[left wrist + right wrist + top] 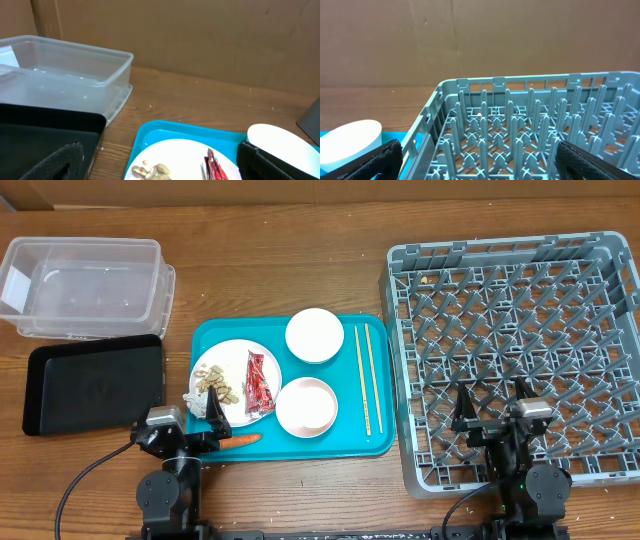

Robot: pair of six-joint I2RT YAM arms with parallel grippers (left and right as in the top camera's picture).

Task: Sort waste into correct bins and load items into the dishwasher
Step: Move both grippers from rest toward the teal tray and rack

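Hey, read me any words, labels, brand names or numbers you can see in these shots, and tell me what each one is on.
Nothing can be read in any view.
Red wrapper on the white plate: any print is too small to read.
White label at the clear container's left end: no text can be made out.

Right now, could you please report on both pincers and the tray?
Left pincer open, by the tray's near corner. Right pincer open, over the rack. Plate, two bowls and chopsticks on the tray, no dishes loaded.
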